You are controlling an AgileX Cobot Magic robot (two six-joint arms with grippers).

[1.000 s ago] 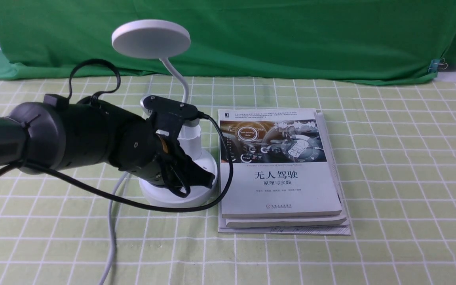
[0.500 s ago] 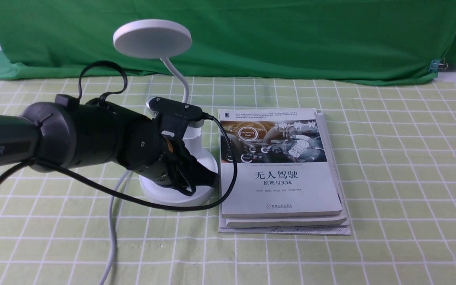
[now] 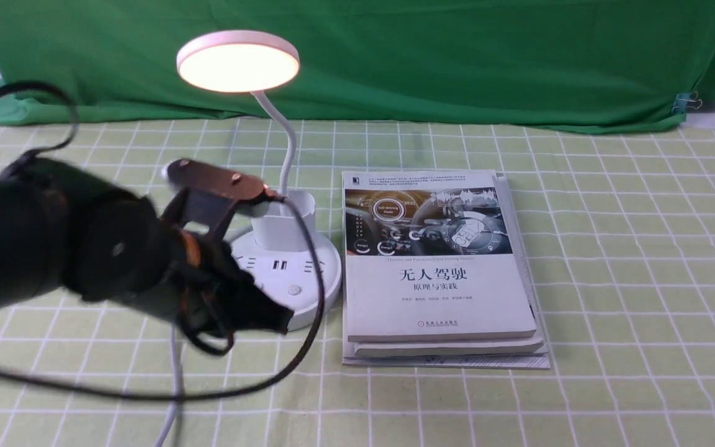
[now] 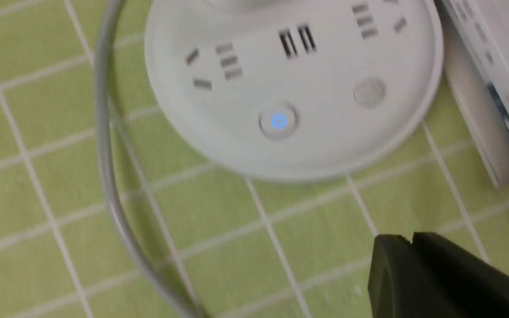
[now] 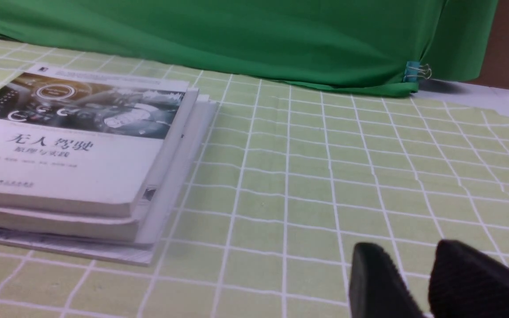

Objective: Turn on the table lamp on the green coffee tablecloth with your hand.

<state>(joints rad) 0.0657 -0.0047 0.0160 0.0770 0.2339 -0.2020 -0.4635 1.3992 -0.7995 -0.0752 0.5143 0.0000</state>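
On green coffee tablecloth [image 3: 612, 248], table lamp [image 3: 238, 62] now lit; left gripper [image 3: 278, 321] withdrawn.

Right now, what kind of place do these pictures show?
Probably a staged test tabletop, not a home: plain dark green backdrop cloth behind, pale yellow-green checked tablecloth, lit white plastic table lamp beside stacked books.

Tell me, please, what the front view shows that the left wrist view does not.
Only the front view shows the lamp head glowing, its bent neck, the square cup, the whole book cover and the dark green backdrop. Only the left wrist view shows the power button lit blue; in the front view the arm seems to hide it. Both show the lamp base, the checked cloth, the grey cable and the shut left hand.
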